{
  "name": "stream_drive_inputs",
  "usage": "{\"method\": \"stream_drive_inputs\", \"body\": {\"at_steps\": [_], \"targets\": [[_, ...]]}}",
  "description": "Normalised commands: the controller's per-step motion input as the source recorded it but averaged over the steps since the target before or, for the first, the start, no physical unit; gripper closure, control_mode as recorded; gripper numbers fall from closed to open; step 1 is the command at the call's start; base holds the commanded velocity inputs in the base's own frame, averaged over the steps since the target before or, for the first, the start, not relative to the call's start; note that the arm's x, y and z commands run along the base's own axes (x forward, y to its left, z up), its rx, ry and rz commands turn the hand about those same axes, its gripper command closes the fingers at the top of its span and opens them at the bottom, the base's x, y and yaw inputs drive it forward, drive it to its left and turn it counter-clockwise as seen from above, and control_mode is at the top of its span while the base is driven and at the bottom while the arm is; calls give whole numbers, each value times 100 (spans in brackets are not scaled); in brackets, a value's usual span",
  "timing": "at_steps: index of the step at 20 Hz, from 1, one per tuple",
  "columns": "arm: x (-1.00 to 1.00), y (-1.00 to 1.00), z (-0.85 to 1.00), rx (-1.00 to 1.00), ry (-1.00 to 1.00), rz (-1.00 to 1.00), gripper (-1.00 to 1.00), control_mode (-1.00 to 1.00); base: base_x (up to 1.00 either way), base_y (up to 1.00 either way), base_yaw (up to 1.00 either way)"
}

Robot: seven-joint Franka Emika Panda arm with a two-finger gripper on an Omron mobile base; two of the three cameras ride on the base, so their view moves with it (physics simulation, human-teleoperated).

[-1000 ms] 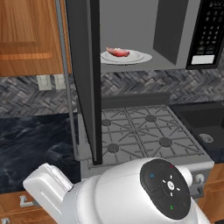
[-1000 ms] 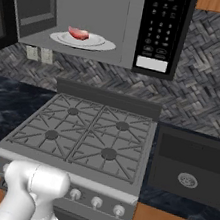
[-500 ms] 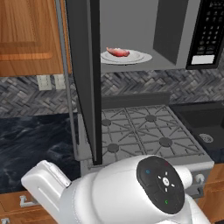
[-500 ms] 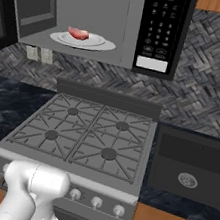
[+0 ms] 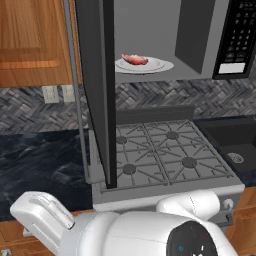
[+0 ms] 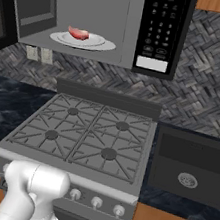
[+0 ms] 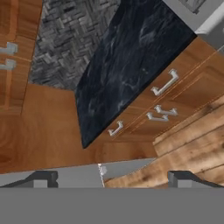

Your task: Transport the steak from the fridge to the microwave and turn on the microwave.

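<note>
My arm has swung lower and further left across the bottom of the left base view over the last second, while the steak, the plate and the door have stayed put. Starting at the left, the microwave door (image 5: 100, 90) hangs wide open, its edge jutting out over the stove (image 5: 160, 155), with the dark tabletop (image 5: 40, 155) beside it. Just right of the door, inside the microwave (image 6: 121, 22), the white plate (image 6: 100, 44) sits on the cavity floor and the steak (image 6: 77, 33) lies on the plate's left part. So the carrying looks done; what remains, I judge, is shutting the door and pressing the keypad (image 6: 162, 24) on the right. My hand (image 7: 111, 177) is empty, its fingertips (image 7: 41, 178) spread wide apart, and it looks down past the tabletop edge at wooden drawers (image 7: 170, 109) and the floor, well away from the microwave. The risks I see: coming up from so low, my arm could knock the open door or clip its lower corner; pushing the door too hard could jolt the plate; and if the door does not latch, the start button would do nothing. Further right, the sink (image 6: 189, 166) has nothing in it that I can see.
</note>
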Motion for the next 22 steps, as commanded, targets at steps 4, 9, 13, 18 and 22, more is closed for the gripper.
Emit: {"method": "stream_drive_inputs", "body": {"at_steps": [4, 9, 13, 18, 22], "targets": [[10, 3, 21, 5, -18, -8, -100, -100, 0, 0, 0], [11, 0, 32, 10, 0, -7, -100, -100, 0, 0, 0], [6, 0, 40, 8, 0, -8, -100, -100, 0, 0, 0], [2, 0, 36, 11, 0, -8, -100, -100, 0, 0, 0], [6, 2, 12, 5, 0, -10, -100, -100, 0, 0, 0]]}}
